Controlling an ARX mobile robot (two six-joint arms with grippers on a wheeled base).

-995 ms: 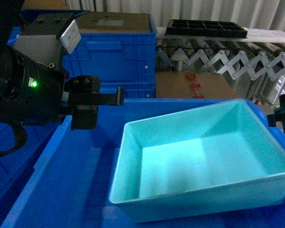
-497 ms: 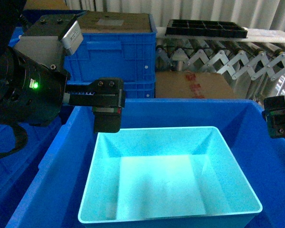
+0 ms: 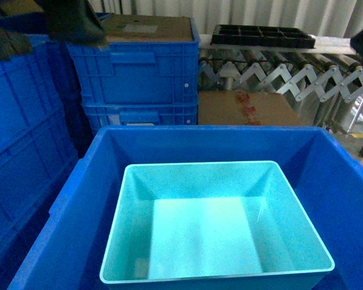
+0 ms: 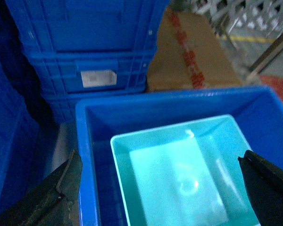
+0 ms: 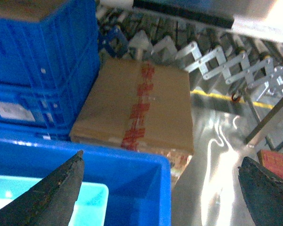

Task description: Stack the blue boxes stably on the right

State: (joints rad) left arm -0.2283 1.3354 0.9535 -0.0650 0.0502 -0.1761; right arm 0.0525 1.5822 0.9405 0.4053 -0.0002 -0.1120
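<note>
Dark blue crate (image 3: 97, 181) around turquoise tub (image 4: 179, 174), between spread left fingers (image 4: 61, 188).

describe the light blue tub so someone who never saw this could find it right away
Start at the big dark blue crate nearest the camera in the head view. The light turquoise tub sits inside it, open side up and empty. Its pale colour and smooth walls set it apart from the ribbed dark blue crates stacked behind.
</note>
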